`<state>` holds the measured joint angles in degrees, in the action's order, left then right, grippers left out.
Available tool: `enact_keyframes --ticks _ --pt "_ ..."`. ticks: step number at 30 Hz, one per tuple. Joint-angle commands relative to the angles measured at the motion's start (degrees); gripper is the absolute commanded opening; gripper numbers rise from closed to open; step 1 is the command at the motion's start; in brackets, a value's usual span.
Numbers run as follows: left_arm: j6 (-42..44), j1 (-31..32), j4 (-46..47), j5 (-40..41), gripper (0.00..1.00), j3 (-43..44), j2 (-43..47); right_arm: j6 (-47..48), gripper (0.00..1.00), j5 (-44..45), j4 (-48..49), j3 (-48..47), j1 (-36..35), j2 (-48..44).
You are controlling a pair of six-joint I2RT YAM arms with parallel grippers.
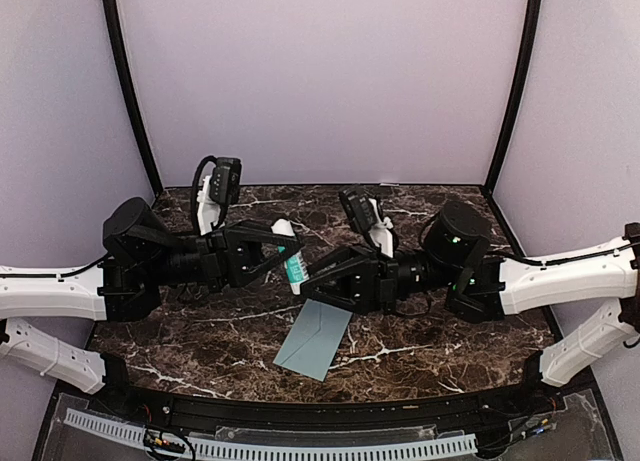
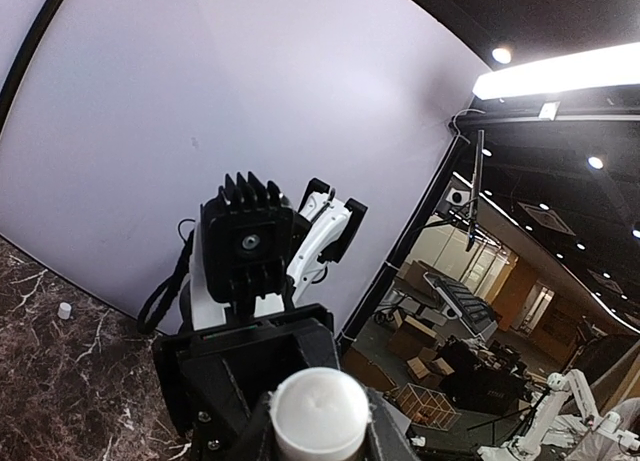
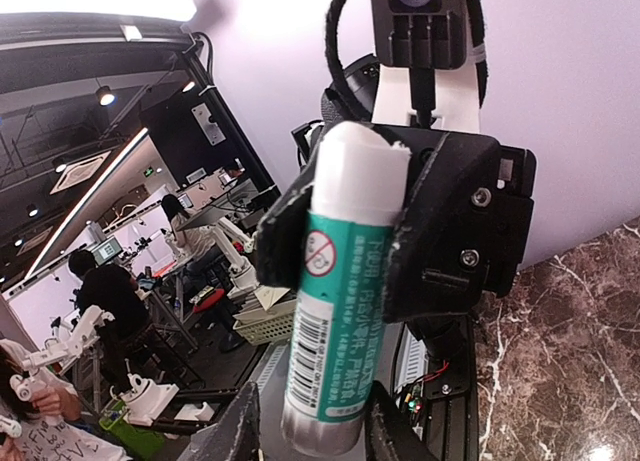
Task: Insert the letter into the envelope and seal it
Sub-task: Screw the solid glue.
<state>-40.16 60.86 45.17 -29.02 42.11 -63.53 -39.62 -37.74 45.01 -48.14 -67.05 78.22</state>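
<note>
The pale teal-green envelope (image 1: 313, 339) lies flat on the marble table (image 1: 200, 351) near the front middle, tilted, under the two grippers. No separate letter shows. My left gripper (image 1: 288, 249) is shut on a white and teal glue stick (image 1: 293, 261) and holds it upright in the air. In the left wrist view the stick's white top (image 2: 320, 413) sits between my left gripper's (image 2: 320, 436) jaws. My right gripper (image 1: 310, 281) faces it. In the right wrist view the right gripper (image 3: 312, 436) is open, with its fingers on either side of the glue stick's (image 3: 340, 301) lower end.
A small white cap-like piece (image 2: 64, 309) lies on the marble near the back wall. Lilac walls with black corner posts (image 1: 130, 101) enclose the table on three sides. Both arms meet over the table's middle.
</note>
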Motion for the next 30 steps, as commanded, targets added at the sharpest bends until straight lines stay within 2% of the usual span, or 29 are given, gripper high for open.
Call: enact_keyframes --ticks 1,4,9,14,20,26,30 --pt "0.1 -0.3 1.3 -0.3 0.00 -0.2 0.9 0.3 0.29 -1.0 1.2 -2.2 -0.8 0.8" --pt "0.4 -0.3 0.6 0.2 0.00 -0.4 1.5 0.5 0.20 -0.2 0.6 -2.2 -0.8 0.7" --pt "1.4 -0.3 -2.3 2.4 0.00 -1.1 2.6 2.7 0.14 3.8 -3.8 -2.1 -0.8 -0.8" --pt "4.9 -0.3 -11.4 8.0 0.00 -0.3 3.6 7.6 0.04 15.8 -19.6 -4.9 -0.8 -2.7" --pt "5.8 -0.2 -18.0 16.2 0.00 0.2 2.7 10.7 0.03 29.6 -35.2 -10.9 -0.8 -1.4" --pt "4.0 -0.2 -22.5 23.9 0.00 1.1 0.7 9.3 0.03 45.3 -48.8 -19.4 -2.6 5.0" --pt "1.4 -0.2 -23.3 27.6 0.00 0.1 0.5 8.3 0.04 52.3 -54.7 -24.6 -4.1 9.6"
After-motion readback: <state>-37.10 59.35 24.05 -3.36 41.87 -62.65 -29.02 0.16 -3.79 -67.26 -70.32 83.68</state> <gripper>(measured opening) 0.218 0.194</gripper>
